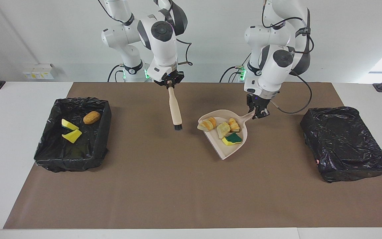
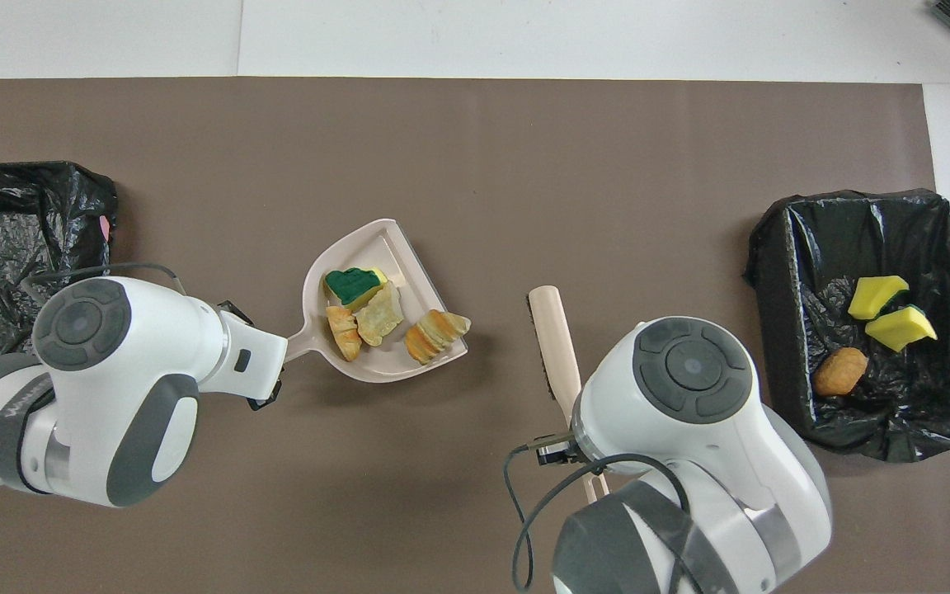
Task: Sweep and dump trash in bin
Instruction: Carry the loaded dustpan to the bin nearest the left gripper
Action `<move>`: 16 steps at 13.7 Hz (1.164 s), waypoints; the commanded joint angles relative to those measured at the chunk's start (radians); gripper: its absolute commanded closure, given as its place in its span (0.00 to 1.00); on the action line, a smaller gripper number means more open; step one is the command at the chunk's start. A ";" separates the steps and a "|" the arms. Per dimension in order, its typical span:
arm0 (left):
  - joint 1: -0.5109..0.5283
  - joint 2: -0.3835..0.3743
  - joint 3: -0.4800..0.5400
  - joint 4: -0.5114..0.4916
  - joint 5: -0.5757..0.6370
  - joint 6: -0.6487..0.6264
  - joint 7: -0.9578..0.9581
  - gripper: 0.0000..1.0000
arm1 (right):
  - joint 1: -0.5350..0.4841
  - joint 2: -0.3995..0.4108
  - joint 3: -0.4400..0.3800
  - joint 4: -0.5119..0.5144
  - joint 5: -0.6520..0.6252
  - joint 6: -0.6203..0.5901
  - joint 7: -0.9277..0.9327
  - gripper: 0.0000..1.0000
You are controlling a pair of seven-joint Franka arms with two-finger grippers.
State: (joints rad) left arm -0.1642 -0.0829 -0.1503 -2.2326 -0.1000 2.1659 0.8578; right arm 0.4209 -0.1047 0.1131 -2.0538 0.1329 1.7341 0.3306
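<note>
Facing view: we see the counter (image 1: 184,199) under a brown mat filling the middle and lower frame, with two black-lined bins on it. The open bin (image 1: 50,156) sits at middle left of the frame, the closed-looking black bin (image 1: 345,146) at middle right.

The left hand (image 1: 260,114), right of centre in the frame, is clamped shut on the handle of the beige dustpan (image 1: 225,151), which is lifted and tilted over the mat. The right hand (image 1: 169,84), upper centre, is closed tight on the handle of the beige brush (image 1: 175,111), which hangs bristles-down above the mat, apart from the dustpan.

The trash (image 1: 225,130) in the dustpan is four pieces: a green-topped yellow sponge (image 1: 233,138), a pale yellow chunk, a small orange lump near the handle, and a striped tan-orange lump (image 1: 207,124) perched on the pan's rim. In the open bin at frame left lie two yellow sponge wedges (image 1: 71,131) and a tan bread-like lump (image 1: 91,117).
</note>
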 commanded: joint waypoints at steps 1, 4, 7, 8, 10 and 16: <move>0.052 -0.015 -0.003 0.048 -0.040 -0.011 0.030 1.00 | -0.002 -0.026 0.017 -0.005 -0.018 -0.013 0.050 1.00; 0.139 -0.015 -0.002 0.105 -0.095 -0.053 0.032 1.00 | 0.022 -0.043 0.020 -0.035 0.000 0.007 0.105 1.00; 0.247 -0.014 -0.002 0.163 -0.173 -0.093 0.032 1.00 | 0.128 -0.030 0.022 -0.084 0.020 0.140 0.252 1.00; 0.282 -0.014 -0.002 0.180 -0.202 -0.098 0.033 1.00 | 0.188 -0.006 0.022 -0.091 0.023 0.177 0.316 1.00; 0.362 -0.005 -0.002 0.224 -0.245 -0.127 0.088 1.00 | 0.257 0.042 0.022 -0.092 0.024 0.261 0.413 1.00; 0.652 0.115 -0.003 0.486 -0.305 -0.363 0.241 1.00 | 0.409 0.192 0.022 -0.092 0.027 0.427 0.522 1.00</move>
State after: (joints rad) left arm 0.4179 -0.0469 -0.1371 -1.8727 -0.3795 1.8823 1.0694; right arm 0.8064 0.0481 0.1375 -2.1515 0.1434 2.1287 0.8301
